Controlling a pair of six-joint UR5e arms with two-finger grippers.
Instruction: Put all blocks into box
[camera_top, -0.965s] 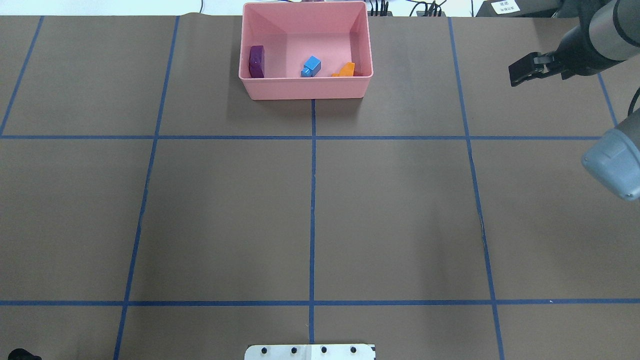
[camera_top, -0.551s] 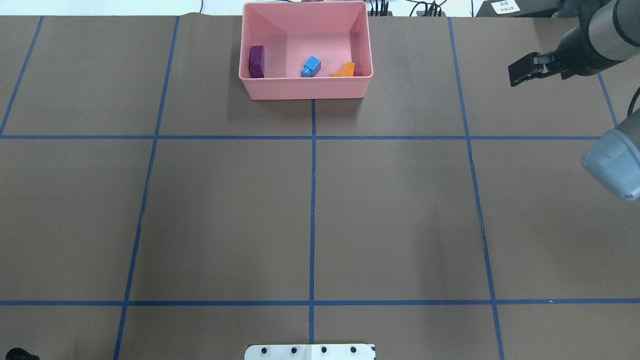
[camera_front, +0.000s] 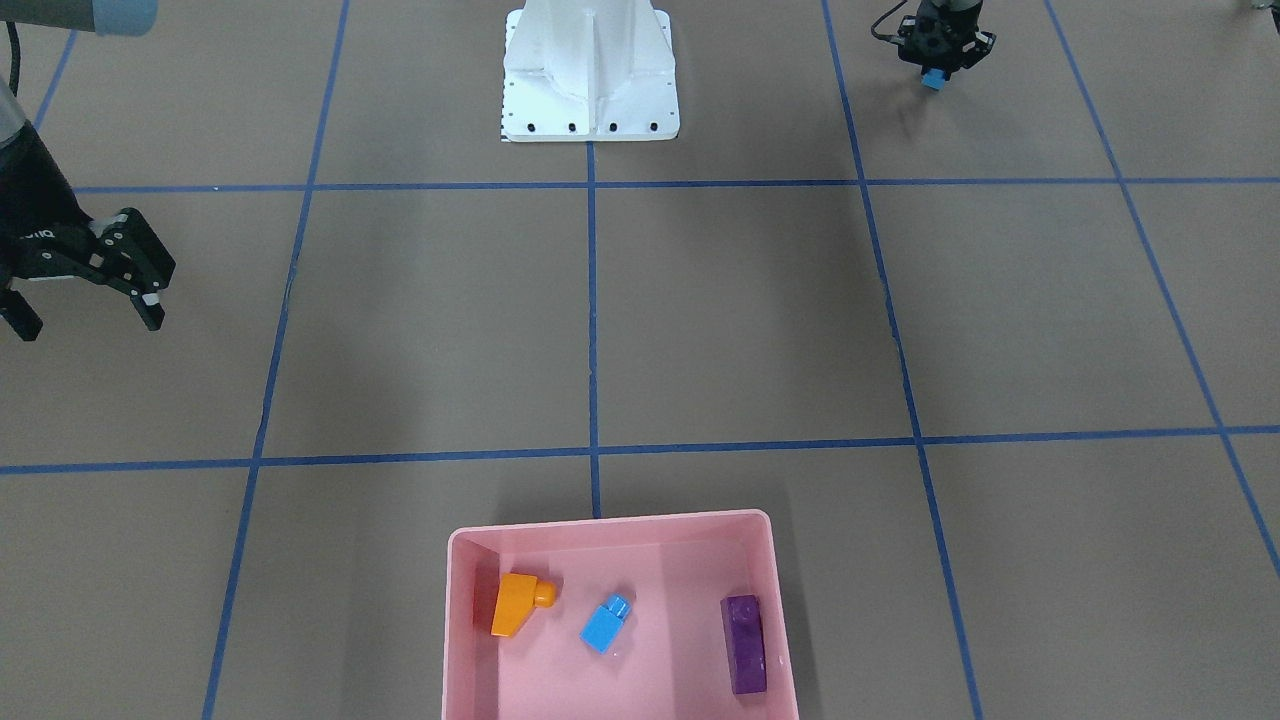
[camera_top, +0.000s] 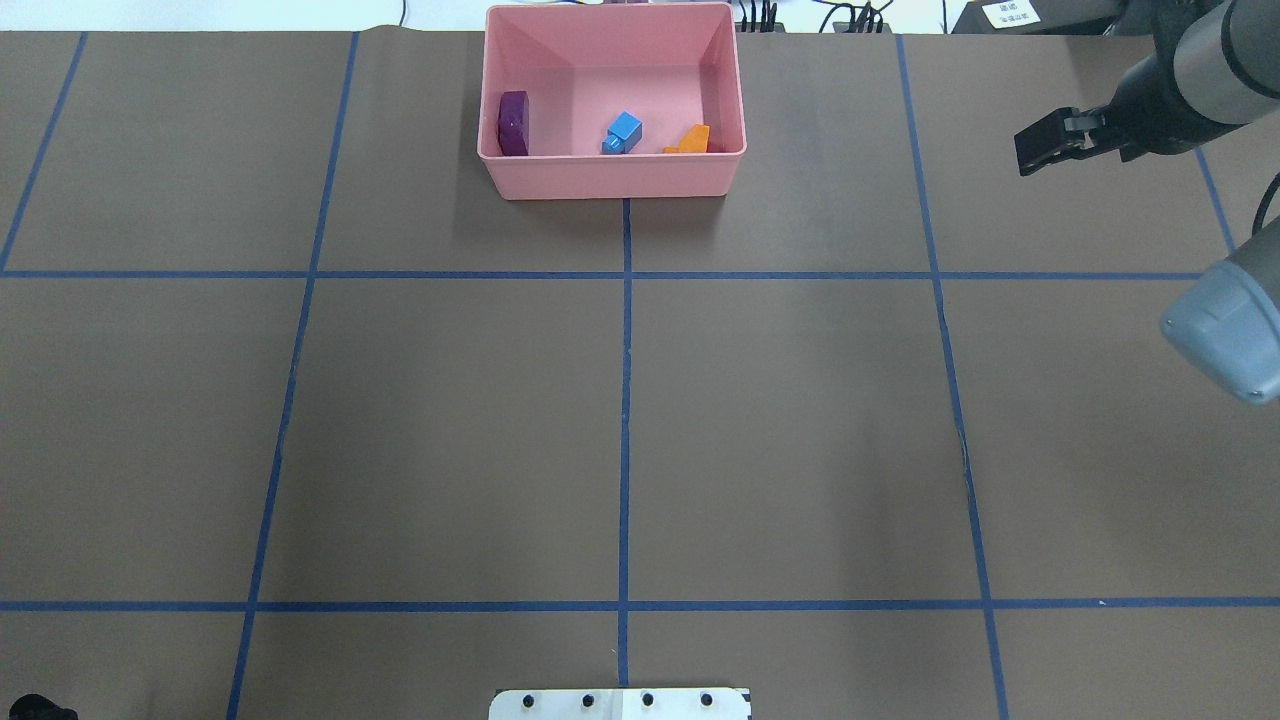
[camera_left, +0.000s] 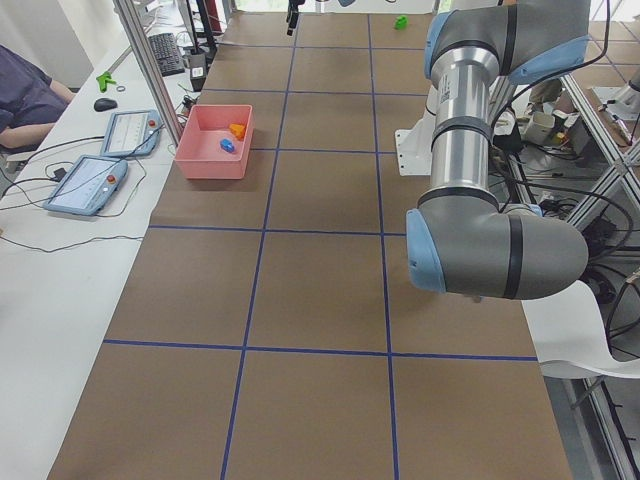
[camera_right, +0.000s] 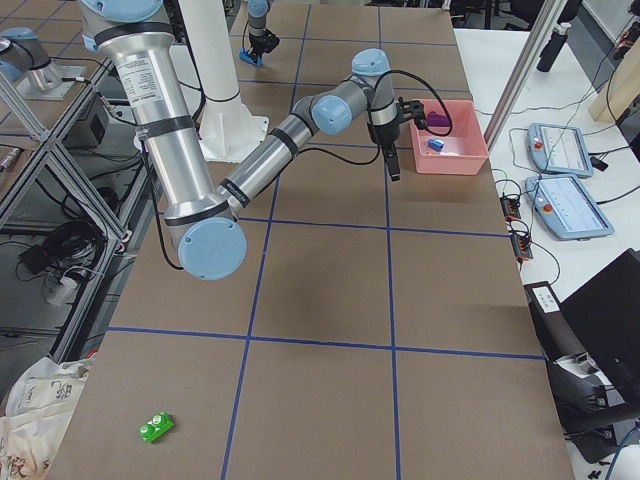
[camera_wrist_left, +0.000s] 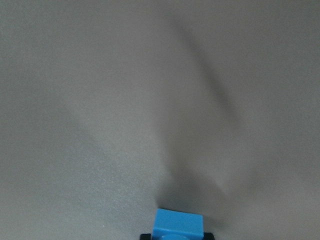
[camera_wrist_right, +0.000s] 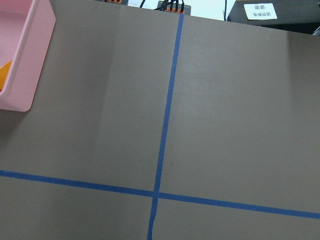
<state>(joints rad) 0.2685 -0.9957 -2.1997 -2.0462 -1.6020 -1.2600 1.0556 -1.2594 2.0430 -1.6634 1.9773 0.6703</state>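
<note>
The pink box stands at the table's far middle; it also shows in the front-facing view. In it lie the purple oblong, the small blue brick and the orange sloped brick. My right gripper is open and empty, hovering right of the box, also seen from overhead. My left gripper is shut on a blue brick near the robot's side; only the brick's end shows. The green brick lies alone at the table's right end.
The white robot base stands at the near middle edge. Blue tape lines divide the brown table. Tablets and cables lie on a side bench beyond the box. The right arm's elbow hangs over the right edge.
My right gripper has not moved. The box and the bricks in it have not moved.
</note>
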